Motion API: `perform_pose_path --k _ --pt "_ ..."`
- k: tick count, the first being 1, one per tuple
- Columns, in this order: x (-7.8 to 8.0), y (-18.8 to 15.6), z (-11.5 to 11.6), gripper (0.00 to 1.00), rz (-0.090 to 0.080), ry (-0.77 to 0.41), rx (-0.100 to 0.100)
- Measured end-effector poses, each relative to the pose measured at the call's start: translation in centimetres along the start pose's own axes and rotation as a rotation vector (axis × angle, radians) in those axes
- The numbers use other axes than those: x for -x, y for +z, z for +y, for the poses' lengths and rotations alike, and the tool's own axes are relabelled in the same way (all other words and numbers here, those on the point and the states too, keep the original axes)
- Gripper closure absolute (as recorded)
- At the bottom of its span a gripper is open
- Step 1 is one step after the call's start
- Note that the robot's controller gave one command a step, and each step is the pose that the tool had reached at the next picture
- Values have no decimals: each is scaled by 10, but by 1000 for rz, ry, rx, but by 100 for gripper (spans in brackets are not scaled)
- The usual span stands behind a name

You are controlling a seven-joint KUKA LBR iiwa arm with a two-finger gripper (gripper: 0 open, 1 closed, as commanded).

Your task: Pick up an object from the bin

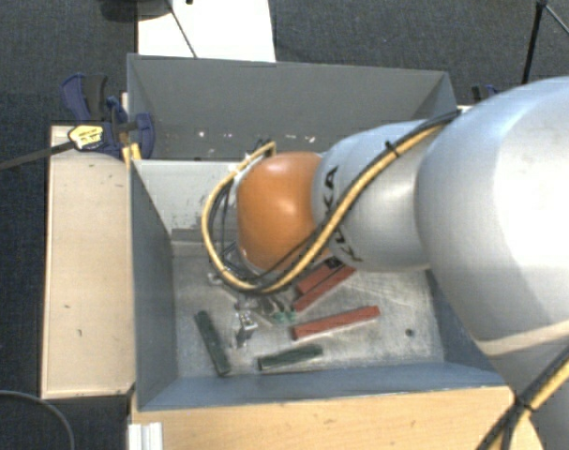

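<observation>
Here the claw (pixel 245 324) (grip: cannot tell) hangs beside a red-brown bar (pixel 336 322) lying left-to-right

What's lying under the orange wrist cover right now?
Two red-brown bars poke out from beneath it, beside the gripper. The bars' upper ends and whatever else lies there are covered.

- A dark green stick (pixel 211 342), slim and straight, lies flat on the floor of the bin (pixel 157 279) at the front left. It runs from upper left to lower right, just left of the gripper (pixel 245 324).
- A second dark green stick (pixel 290 355) lies almost level along the front wall, near the middle.
- A red-brown stick (pixel 336 322) lies flat right of the middle, its right end a little higher in the view.
- Two more red-brown sticks lie just behind it, slanted more steeply, their upper ends hidden.
</observation>
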State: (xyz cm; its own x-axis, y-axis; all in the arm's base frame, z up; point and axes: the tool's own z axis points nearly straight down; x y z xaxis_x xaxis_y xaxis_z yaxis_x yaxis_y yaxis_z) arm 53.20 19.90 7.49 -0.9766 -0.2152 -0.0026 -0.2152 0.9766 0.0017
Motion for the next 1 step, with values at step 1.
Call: perform_pose_path --k 1 --pt "-4 -20 -37 0 0 -107 1"
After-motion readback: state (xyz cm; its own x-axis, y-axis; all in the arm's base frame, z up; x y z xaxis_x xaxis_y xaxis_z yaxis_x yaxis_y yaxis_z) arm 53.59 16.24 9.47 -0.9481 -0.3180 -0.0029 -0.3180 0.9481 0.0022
